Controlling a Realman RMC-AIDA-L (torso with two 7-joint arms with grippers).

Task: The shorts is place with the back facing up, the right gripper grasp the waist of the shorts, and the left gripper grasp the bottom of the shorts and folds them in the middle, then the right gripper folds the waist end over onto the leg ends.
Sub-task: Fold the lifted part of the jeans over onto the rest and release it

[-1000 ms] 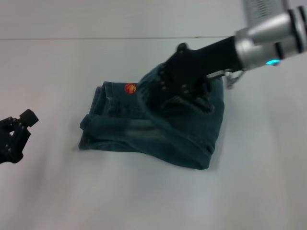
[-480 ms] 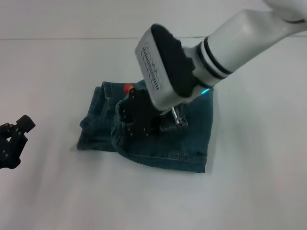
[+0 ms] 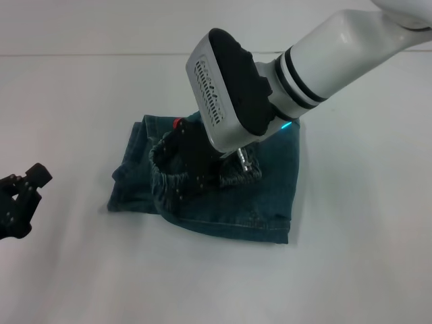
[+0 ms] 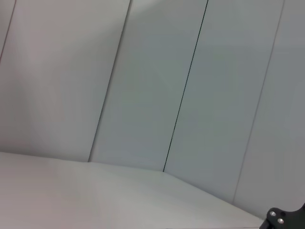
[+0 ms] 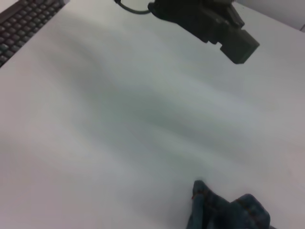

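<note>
The right gripper [image 3: 192,169] was down on the shorts [image 3: 263,196] near the middle of the white table [image 3: 81,270]. Its dark fingers were partly open on the waist of the shorts [image 3: 162,177], the gathered elastic band bunched up around them. The white and black wrist of the right arm [image 3: 304,67] slanted in from the far right and hid part of the garment.

The shorts lay folded in a roughly square blue-green denim bundle. The waist sat on top of the lower layers, over the left half of the bundle. A small part of the orange ball print [image 3: 178,123] showed at the far edge, just beside the gripper body. The stitched edge of the near layer ran along the bundle's near right side. In the right wrist view only a crumpled corner of the denim showed at the picture's edge.

The left gripper [image 3: 20,199] was well apart from the shorts at the table's left edge, its fingers closed and holding nothing. A keyboard [image 5: 24,21] lay at the far corner in the right wrist view.
</note>
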